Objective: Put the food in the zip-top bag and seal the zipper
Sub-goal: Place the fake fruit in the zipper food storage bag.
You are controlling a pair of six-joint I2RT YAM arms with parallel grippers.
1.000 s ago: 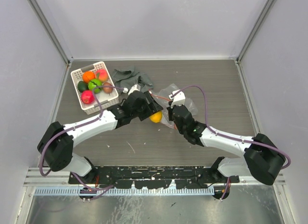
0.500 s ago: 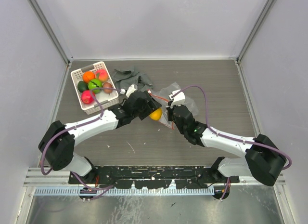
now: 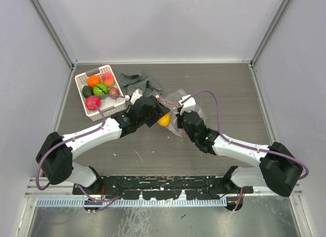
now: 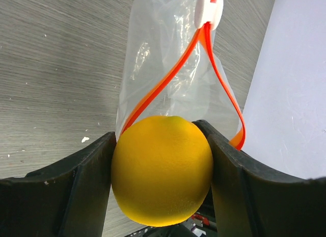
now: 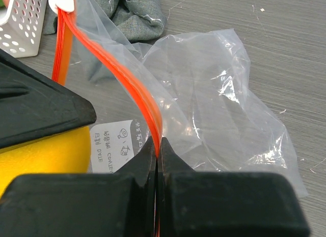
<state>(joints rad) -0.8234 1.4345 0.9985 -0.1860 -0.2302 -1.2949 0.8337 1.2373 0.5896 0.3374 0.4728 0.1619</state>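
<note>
- The left tool is gripping a yellow fruit, its two black fingers standing wide apart and pressing on both sides of it.
- In the top view that fruit is being held near the middle of the desk, just at nine o'clock of the clear bag and right at the bag's mouth. It is not touching the desk.
- The right tool is pinching the orange zipper strip, its fingers closed tight on it and holding that edge of the mouth up.
- The zipper is standing unsealed. In the left wrist view its two orange bands are spreading apart from the white slider at twelve o'clock into an open loop, with the fruit sitting at six o'clock of that loop.
- The bag's wrinkled body is lying on the desk, trailing off toward two o'clock of the right tool, and a white printed label is showing through the plastic.
- The white basket is sitting in the desk's ten o'clock corner and holding the other food: orange, pink, bright green, dark green, red and brown pieces.
- A grey cloth is lying crumpled at three o'clock of the basket, at twelve o'clock of the left tool.
</note>
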